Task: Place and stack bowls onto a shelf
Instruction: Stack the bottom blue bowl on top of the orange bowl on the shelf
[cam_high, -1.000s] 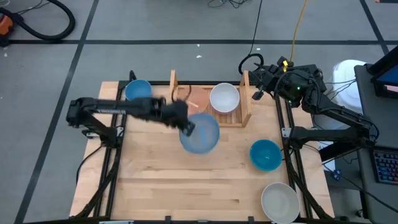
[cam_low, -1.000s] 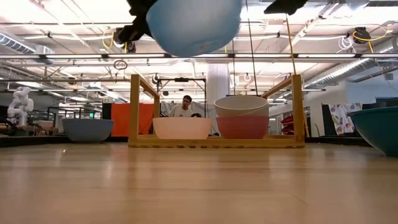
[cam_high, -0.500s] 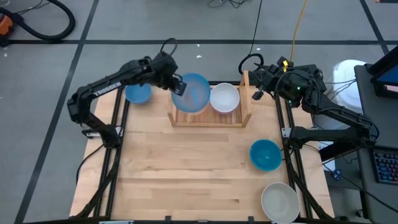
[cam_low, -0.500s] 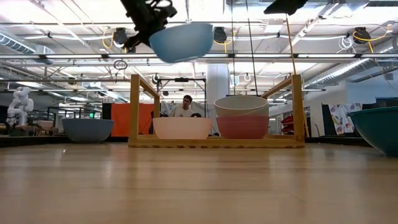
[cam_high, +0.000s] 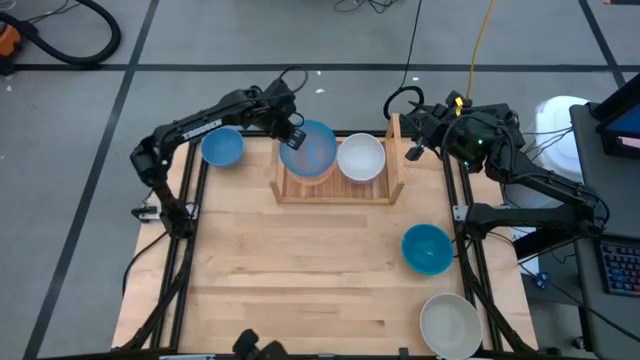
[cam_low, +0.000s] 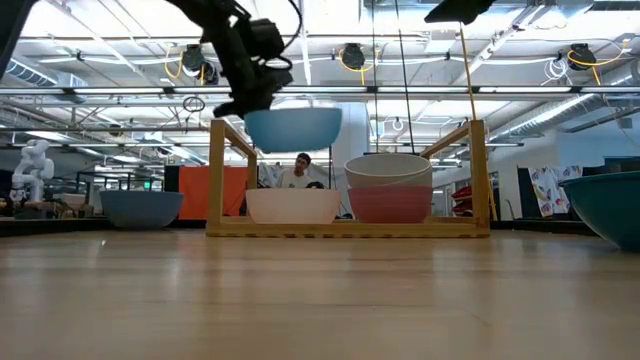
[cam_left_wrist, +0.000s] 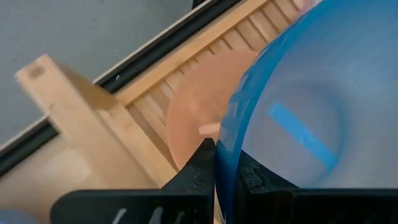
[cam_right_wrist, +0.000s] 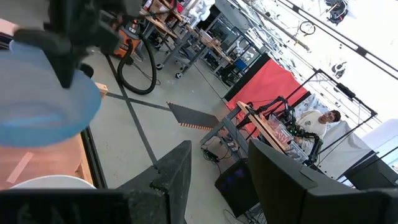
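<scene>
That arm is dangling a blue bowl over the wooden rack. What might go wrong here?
The left gripper pinches only the rim of the light blue bowl, so it might slip or tilt. It hangs above the peach bowl, close to the shelf side board; lowered off-centre, it could knock that board or sit crooked.

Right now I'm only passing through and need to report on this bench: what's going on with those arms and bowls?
The left gripper has its jaws shut on the rim of a light blue bowl and holds it in the air above the peach bowl in the wooden shelf; it has not set it down yet. Beside that, a white bowl is stacked on a pink bowl. The right gripper waits open at the table's far right corner. More bowls sit on the table.
</scene>
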